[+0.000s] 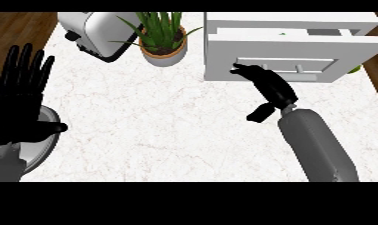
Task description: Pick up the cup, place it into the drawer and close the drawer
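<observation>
The white drawer (288, 49) stands at the back right, pulled out a little from its white cabinet (288, 19). A narrow gap shows behind its front panel. My right hand (272, 88) is open, and its straight fingertips (244, 70) touch the lower left of the drawer front, beside the recessed handle (295, 66). The thumb sticks out below and to the left. No cup is plainly in view; only a tiny green speck (281, 34) shows in the drawer's gap. My left hand (26, 94) rests open at the left edge, fingers up.
A white toaster (96, 31) and a potted green plant (164, 41) stand at the back, left of the drawer. A grey round dish (43, 144) lies at the front left, partly under my left hand. Something green (356, 69) peeks out right of the drawer.
</observation>
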You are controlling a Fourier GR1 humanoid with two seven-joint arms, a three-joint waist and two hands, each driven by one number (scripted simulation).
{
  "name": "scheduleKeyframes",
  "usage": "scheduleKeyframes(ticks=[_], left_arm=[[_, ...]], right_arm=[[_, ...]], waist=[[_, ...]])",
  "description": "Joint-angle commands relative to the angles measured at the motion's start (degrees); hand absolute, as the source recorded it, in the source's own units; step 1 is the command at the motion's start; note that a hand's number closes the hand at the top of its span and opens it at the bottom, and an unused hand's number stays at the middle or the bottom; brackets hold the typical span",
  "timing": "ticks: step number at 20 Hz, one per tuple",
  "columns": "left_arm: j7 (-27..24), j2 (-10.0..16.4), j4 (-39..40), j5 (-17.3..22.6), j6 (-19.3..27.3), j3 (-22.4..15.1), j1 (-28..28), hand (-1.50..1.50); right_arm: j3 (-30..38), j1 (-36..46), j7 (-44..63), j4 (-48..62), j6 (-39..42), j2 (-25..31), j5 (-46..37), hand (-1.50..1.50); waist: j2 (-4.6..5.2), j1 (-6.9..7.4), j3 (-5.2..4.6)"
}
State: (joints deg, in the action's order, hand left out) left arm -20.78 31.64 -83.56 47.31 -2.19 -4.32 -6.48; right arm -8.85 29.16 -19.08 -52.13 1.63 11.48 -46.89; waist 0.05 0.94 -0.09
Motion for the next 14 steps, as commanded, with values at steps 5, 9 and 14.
scheduleKeyframes(ticks=[5, 9, 14], left_arm=[[2.1, 1.0, -0.6, 0.2, -4.2, 3.3, 2.0, -1.50], [0.6, -1.2, -0.8, 0.2, -6.2, 2.7, 3.3, -1.50], [3.5, -0.5, -0.7, -0.1, -4.9, 2.4, 0.2, -1.50]], right_arm=[[7.4, 13.6, -9.9, 24.8, -2.8, 0.1, 1.7, -1.50], [9.7, 20.8, -11.0, 32.1, -0.1, 3.2, 1.9, -1.50], [11.0, 24.3, -12.1, 37.1, 0.2, 5.5, 1.7, -1.50]], waist=[[0.46, 0.94, 0.17], [0.78, 1.73, 0.19], [1.49, 3.06, 0.28]])
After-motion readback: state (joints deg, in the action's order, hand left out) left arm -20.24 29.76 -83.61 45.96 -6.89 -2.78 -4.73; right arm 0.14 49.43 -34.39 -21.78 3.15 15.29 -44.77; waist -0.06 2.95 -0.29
